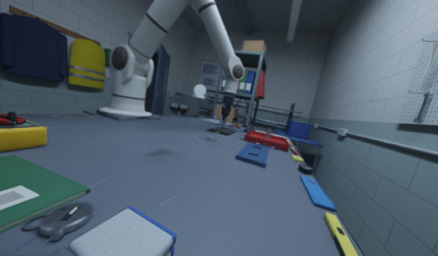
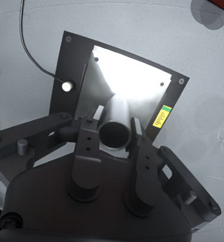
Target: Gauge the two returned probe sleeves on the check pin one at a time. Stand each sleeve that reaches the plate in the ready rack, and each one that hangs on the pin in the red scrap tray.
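The check pin is hidden inside the grey probe sleeve (image 2: 115, 124), which stands upright on the bright plate (image 2: 130, 86) of the dark gauge base (image 1: 221, 131); its foot is hidden too. My gripper (image 2: 114, 130) is closed around the sleeve's upper end, seen from above with its dark bore open. A second sleeve (image 1: 268, 134) stands in the red scrap tray (image 1: 266, 139) to the right. The blue ready rack (image 1: 253, 154) lies in front of the tray.
Behind the gauge stands a metal shelf (image 1: 246, 83) with binders and a box. A black cable (image 2: 29, 47) runs to the base's left edge. A blue bin (image 1: 297, 129) sits right of the tray, and pads lie along the right wall.
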You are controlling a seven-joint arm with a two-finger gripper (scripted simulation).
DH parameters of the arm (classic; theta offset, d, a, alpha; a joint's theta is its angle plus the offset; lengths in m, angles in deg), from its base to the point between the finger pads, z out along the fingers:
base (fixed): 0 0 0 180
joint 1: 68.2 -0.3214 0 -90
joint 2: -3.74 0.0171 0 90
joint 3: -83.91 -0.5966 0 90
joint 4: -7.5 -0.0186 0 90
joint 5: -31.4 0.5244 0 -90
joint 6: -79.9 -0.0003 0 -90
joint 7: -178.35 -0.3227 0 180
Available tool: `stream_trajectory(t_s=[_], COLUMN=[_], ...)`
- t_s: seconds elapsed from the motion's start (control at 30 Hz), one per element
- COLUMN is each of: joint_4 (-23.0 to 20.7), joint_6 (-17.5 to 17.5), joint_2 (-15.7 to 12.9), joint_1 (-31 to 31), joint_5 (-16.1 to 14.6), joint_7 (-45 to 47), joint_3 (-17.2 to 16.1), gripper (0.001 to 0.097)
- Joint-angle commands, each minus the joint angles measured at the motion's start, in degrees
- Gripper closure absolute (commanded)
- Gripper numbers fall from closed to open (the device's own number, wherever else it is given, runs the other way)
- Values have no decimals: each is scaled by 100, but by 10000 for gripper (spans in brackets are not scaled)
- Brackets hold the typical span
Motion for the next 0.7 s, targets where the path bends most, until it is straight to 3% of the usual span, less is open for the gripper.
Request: stream_trajectory(t_s=[0.0, 0.33, 0.67], joint_4=[-2, -1, -2], joint_6=[0, -1, 7], joint_2=[3, 2, 8], joint_1=[0, 0, 4], joint_5=[0, 0, 5], joint_7=[0, 0, 4], joint_3=[-1, 0, -5], gripper=[701, 901, 901])
